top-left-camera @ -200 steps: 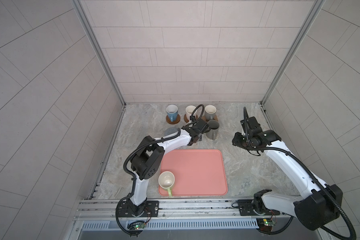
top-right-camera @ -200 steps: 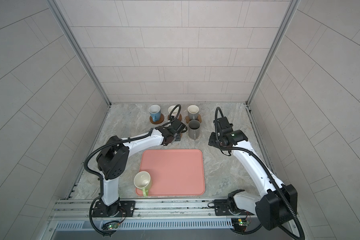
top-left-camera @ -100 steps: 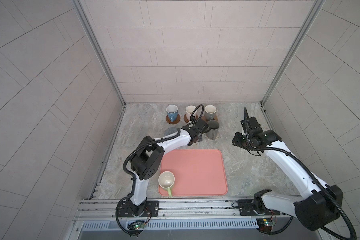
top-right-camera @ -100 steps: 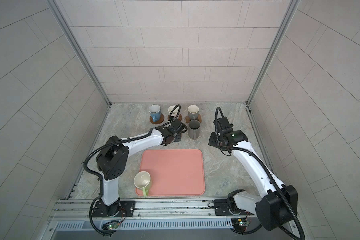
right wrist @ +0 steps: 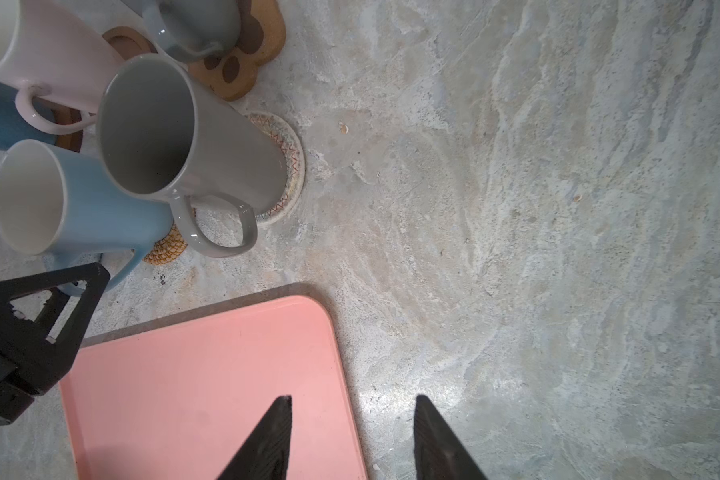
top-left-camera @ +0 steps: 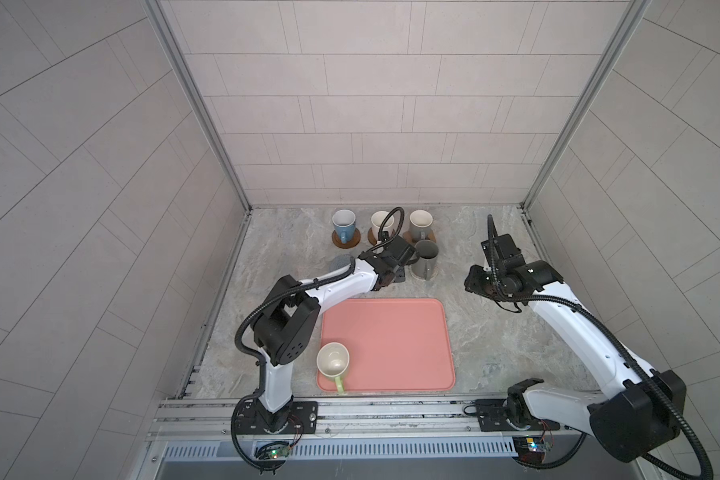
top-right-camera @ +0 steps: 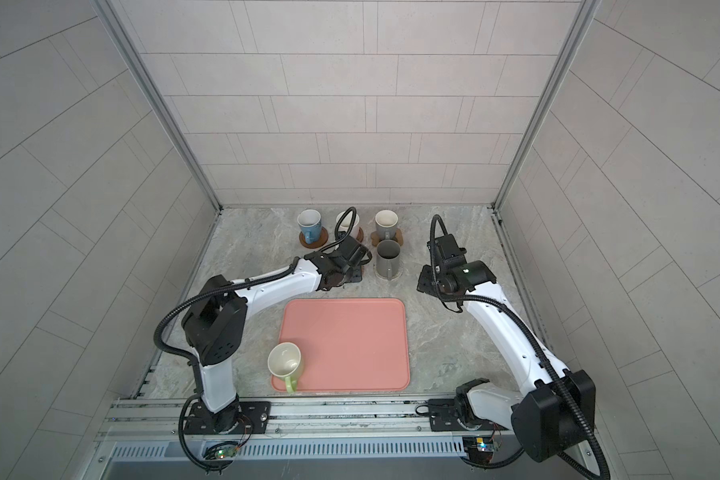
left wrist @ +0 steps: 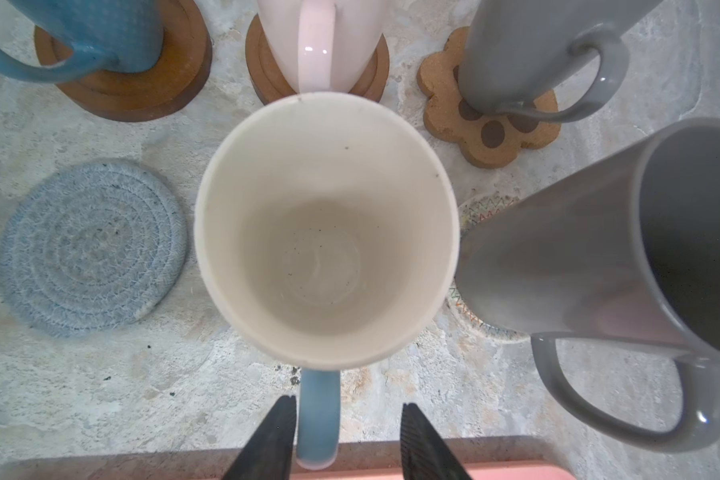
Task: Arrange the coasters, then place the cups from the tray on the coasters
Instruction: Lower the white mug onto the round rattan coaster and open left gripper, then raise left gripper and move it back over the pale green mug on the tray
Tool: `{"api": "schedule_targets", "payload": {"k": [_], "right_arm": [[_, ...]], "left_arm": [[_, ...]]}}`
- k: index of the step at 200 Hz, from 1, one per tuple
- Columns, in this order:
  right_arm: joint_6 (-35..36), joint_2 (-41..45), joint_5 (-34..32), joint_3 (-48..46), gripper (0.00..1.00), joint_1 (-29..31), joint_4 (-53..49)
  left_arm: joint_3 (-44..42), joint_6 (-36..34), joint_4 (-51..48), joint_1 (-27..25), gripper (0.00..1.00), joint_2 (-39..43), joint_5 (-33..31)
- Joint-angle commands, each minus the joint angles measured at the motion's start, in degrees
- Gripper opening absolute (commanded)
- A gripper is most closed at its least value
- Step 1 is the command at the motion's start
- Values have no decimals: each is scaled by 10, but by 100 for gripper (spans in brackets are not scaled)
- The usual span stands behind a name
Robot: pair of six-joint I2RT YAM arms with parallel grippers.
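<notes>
The left gripper [left wrist: 346, 402] stood narrowly parted astride the handle of the light blue mug [left wrist: 325, 232], one finger just beside the handle, the other clear of it. That mug stood upright on the rattan coaster [right wrist: 168, 249], beside the bare crochet coaster [left wrist: 92, 249]. The right gripper [right wrist: 353, 398] hung parted and empty over a corner of the tray [right wrist: 200, 374]. A green mug [top-left-camera: 332, 361] stood on the tray's near left corner.

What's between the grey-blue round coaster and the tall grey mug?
The light blue mug, cream inside, standing upright; the left wrist view shows it.
</notes>
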State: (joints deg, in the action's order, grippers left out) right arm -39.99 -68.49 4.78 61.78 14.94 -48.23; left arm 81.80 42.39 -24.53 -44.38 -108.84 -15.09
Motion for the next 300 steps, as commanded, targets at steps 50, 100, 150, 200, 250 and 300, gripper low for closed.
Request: {"api": "schedule_targets", "payload": {"k": [50,100,150,200,250,300], "right_arm": [[-7,20,-6,-5,50,-2,-8],[-7,20,-5,-7,50,-2,-7],[-9,17,0,-7,50,-2,-2],[-9,13,5,-10,50,-2,4],[-17,16,9,-24,50,-2,17],[-18,8,14,-25,50,-2,24]], "left_arm": [[-14,9,-5,2,53,56,-7],[-36,6,-27,2,54,113,-18],[-76,11,-67,2,54,190,-35],[-133,19,-115,2,54,287,-41],[-177,30,-173,2,54,375,-52],[-190,51,-227,1,54,430,-56]]}}
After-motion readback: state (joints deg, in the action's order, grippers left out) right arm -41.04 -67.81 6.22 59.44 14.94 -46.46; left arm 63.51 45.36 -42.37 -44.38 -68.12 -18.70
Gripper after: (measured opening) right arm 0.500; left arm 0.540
